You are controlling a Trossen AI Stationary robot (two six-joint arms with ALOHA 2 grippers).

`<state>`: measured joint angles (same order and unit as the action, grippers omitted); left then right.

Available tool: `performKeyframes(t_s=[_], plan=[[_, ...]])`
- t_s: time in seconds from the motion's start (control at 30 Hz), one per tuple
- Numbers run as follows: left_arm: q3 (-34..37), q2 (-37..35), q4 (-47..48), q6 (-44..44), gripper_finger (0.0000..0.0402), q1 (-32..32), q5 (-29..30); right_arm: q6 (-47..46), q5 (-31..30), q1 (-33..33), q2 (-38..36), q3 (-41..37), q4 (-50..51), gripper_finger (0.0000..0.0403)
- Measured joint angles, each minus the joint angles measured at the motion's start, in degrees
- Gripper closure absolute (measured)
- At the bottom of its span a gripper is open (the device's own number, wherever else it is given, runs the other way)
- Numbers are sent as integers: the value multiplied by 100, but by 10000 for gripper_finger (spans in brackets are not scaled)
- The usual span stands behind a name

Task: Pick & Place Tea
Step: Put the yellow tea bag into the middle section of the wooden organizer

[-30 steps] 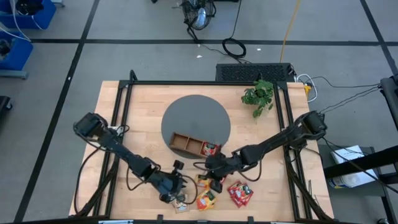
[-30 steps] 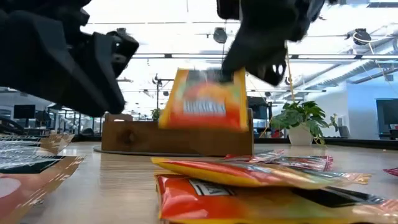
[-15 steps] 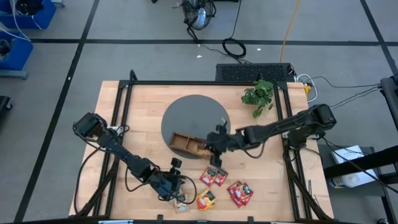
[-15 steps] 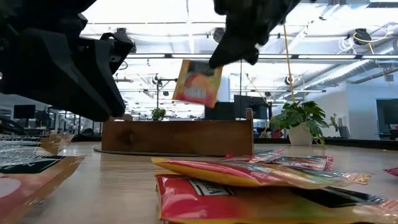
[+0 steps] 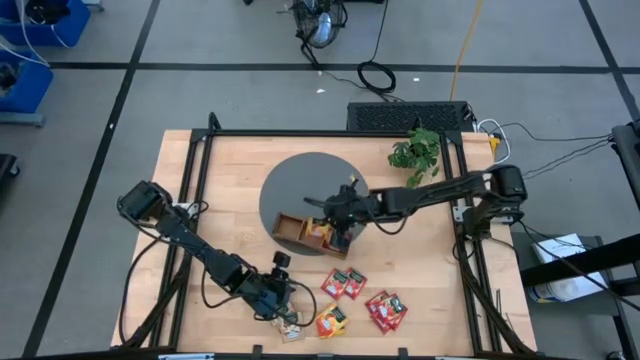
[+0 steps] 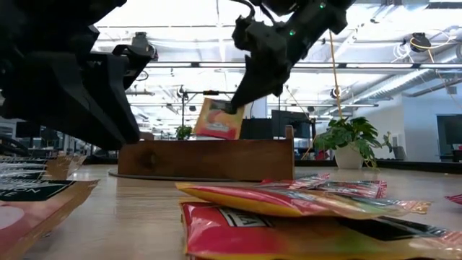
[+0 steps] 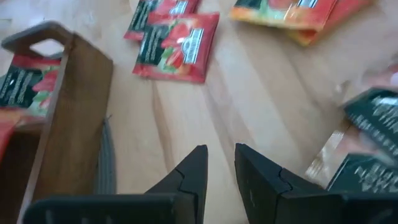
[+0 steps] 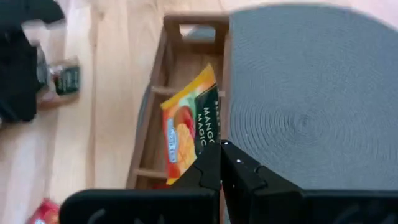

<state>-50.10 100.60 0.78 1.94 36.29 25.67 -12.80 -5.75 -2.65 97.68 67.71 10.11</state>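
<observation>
My right gripper (image 5: 328, 228) is over the brown wooden tray (image 5: 296, 228), shut on an orange-yellow sachet (image 8: 189, 130), which in the low view hangs as the sachet (image 6: 217, 120) just above the tray wall (image 6: 209, 160). A red sachet (image 7: 20, 87) lies in one tray compartment. Red sachets (image 5: 343, 284) (image 5: 386, 311), another orange-yellow one (image 5: 331, 321) and dark green ones (image 5: 290, 329) lie flat on the table. My left gripper (image 7: 221, 168) hovers low near the green sachets (image 7: 373, 124), open by a narrow gap and touching nothing. My right gripper pinches the orange-yellow sachet between its two fingers at one edge (image 8: 208, 147), near a corner. The fingers slant down from the table's right side. The sachet is lifted clear and hangs tilted below the fingertips (image 6: 232, 108), over the tray.
The tray sits at the near edge of a round dark grey mat (image 5: 315, 180). A small potted plant (image 5: 416, 155) stands at the far right. A black frame (image 5: 205, 150) borders the tabletop. Bare wood lies between the tray and the sachets near the front edge.
My right gripper, shut on the orange-yellow sachet, has risen from the sachets near the front edge and moved toward the far side until it is over the tray. The sachet went with it, lifted clear. The red sachets it had covered now show.
</observation>
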Motion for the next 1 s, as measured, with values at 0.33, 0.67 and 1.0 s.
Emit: performKeyframes(t_s=[0.33,0.67,1.0], plan=[[0,-2,29,8,314,-11,136,156,-47,77,331,4,-277,403],[0,-2,87,-12,314,-26,140,365,-310,79,306,54,-504,403],[0,-2,118,3,314,-26,142,262,-148,61,309,54,-154,403]])
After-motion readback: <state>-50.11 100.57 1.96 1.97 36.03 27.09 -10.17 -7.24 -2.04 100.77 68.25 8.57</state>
